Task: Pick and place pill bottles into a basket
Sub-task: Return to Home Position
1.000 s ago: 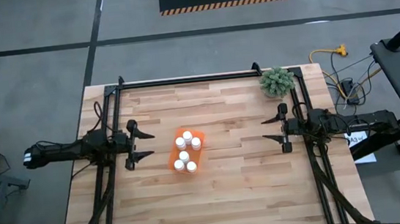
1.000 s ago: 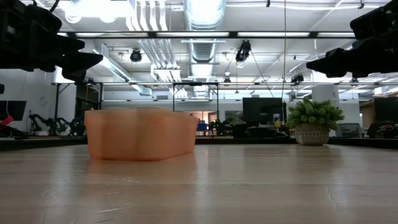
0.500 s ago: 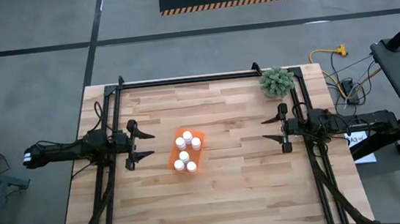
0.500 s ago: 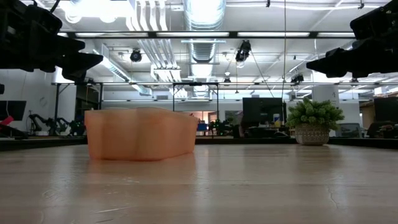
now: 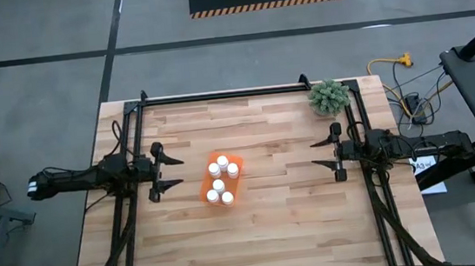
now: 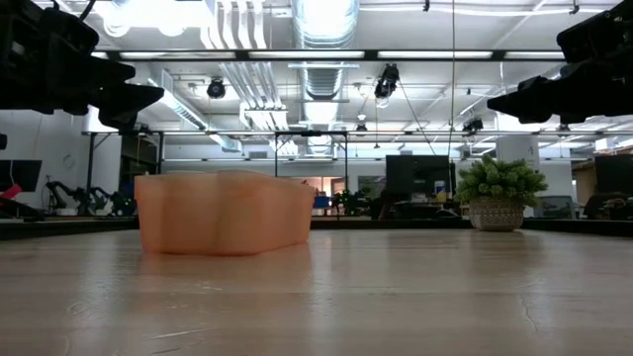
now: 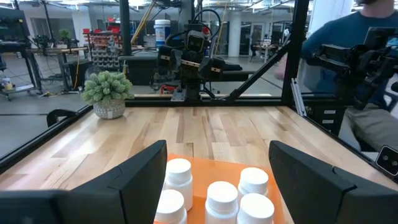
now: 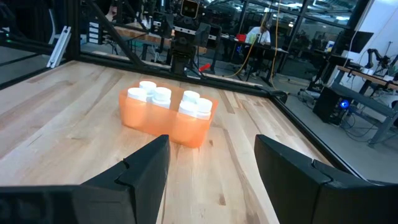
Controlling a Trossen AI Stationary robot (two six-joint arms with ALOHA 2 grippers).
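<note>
The orange basket (image 5: 221, 180) rests on its base a little left of the table's middle. Several white-capped pill bottles (image 5: 219, 184) stand upright inside it, packed close; the caps show in the left wrist view (image 7: 222, 193) and the right wrist view (image 8: 161, 94). My left gripper (image 5: 178, 171) hangs open above the table, just left of the basket, pointing level at it. My right gripper (image 5: 314, 155) hangs open over the table's right part, well away from the basket (image 8: 168, 121). Neither has anything between its fingers.
A green potted plant (image 5: 328, 97) stands at the table's far right corner. Black frame rails (image 5: 220, 93) run along the far edge and both sides. A person (image 7: 348, 43) sits beyond the table's right side. Bare wood lies near and right of the basket.
</note>
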